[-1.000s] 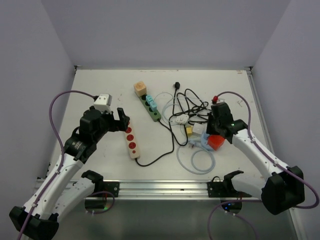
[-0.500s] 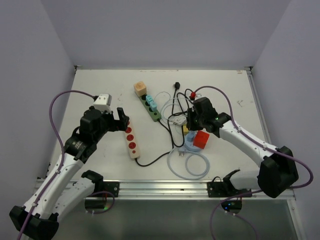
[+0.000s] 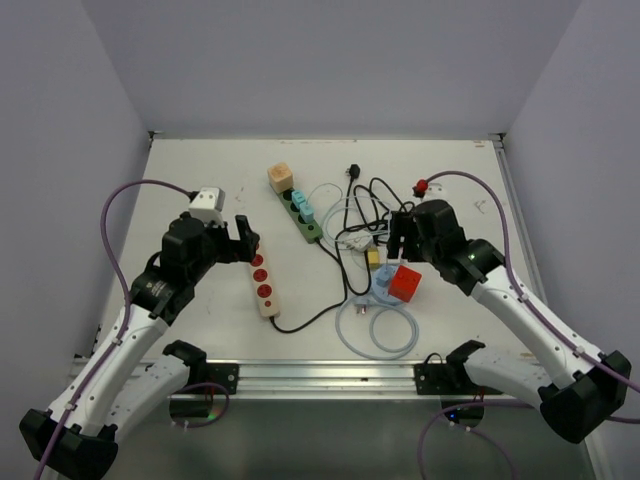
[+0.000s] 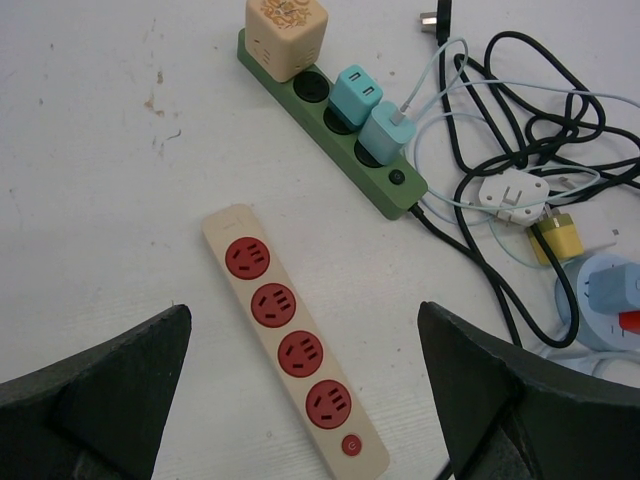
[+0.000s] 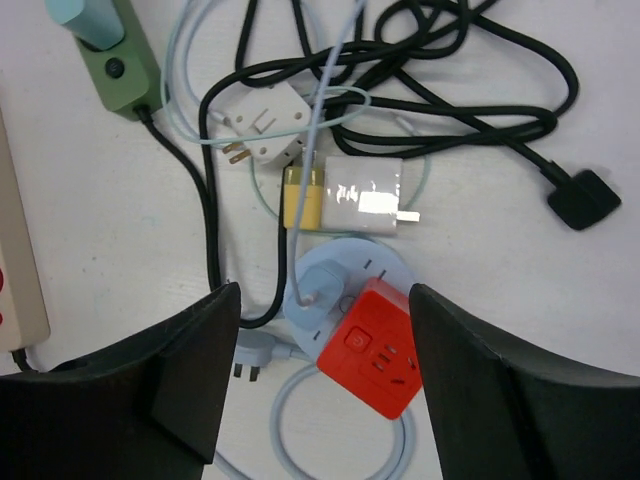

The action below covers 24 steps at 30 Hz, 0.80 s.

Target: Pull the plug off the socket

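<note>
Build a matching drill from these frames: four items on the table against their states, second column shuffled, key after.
1. green strip
2. cream strip
3. red cube adapter
4. white plug

a. lying loose, plugged into nothing
b. three chargers plugged in
c. sitting on the round blue socket
d. all four sockets empty

Pairs: 1-b, 2-d, 3-c, 4-a
</note>
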### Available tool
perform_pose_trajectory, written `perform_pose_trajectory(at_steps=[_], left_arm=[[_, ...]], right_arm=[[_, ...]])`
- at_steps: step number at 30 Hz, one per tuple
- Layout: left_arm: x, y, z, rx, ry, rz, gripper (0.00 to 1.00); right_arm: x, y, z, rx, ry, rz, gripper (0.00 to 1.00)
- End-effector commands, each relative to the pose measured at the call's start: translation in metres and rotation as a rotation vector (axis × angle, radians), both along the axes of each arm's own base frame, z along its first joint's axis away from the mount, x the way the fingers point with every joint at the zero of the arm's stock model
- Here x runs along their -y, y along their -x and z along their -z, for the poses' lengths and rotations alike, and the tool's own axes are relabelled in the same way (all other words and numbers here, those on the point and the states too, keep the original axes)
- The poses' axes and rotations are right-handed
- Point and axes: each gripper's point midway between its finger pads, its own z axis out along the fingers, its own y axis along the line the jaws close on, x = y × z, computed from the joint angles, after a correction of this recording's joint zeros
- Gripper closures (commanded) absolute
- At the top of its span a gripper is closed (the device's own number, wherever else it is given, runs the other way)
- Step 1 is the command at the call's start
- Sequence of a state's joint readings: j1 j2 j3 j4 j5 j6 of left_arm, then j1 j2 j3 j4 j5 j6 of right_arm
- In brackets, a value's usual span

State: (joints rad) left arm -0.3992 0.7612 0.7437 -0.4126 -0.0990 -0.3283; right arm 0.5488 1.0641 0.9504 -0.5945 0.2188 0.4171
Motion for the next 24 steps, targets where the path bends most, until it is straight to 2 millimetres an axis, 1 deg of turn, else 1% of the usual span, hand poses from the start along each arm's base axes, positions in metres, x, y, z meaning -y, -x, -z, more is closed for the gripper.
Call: perform_pose_trajectory(at_steps=[1,3,6,7,10,11,13,17,19,22,24], left_arm=[[0.003,-0.001,-0.004,0.022,-0.001,0.032,0.0],[0.004,0.0,-0.006,0.028,0.005,0.039,0.0],[0.003,0.001,-0.009,0.043,0.01,0.036,0.0],[0.003,0.001,-0.009,0.042,0.011,0.036,0.0],[0.003,0.001,-0.008,0.039,0.01,0.036,0.0],[0.003,0.002,-0.007,0.038,0.009,0.036,0.0],[0.004,0.002,-0.008,0.04,0.012,0.038,0.0],[0.004,0.003,-0.009,0.043,0.013,0.043,0.0],[0.005,0.004,-0.01,0.048,0.017,0.052,0.0],[0.007,0.004,-0.009,0.046,0.017,0.062,0.0],[0.007,0.005,-0.01,0.048,0.017,0.065,0.0]], right_arm=[[0.033,0.014,-0.002,-0.03,0.024,0.199,0.26],[0.035,0.024,0.007,-0.081,0.019,0.217,0.19],[0.028,0.031,0.026,-0.144,-0.021,0.232,0.19],[0.028,0.032,0.036,-0.161,-0.018,0.238,0.19],[0.031,0.035,0.052,-0.195,-0.016,0.281,0.19],[0.034,0.037,0.061,-0.205,-0.006,0.297,0.19],[0.033,0.039,0.074,-0.221,-0.017,0.314,0.19],[0.034,0.038,0.089,-0.234,-0.027,0.359,0.19],[0.028,0.034,0.094,-0.231,-0.056,0.361,0.19],[0.023,0.033,0.096,-0.24,-0.083,0.36,0.19],[0.026,0.032,0.096,-0.238,-0.066,0.372,0.19]])
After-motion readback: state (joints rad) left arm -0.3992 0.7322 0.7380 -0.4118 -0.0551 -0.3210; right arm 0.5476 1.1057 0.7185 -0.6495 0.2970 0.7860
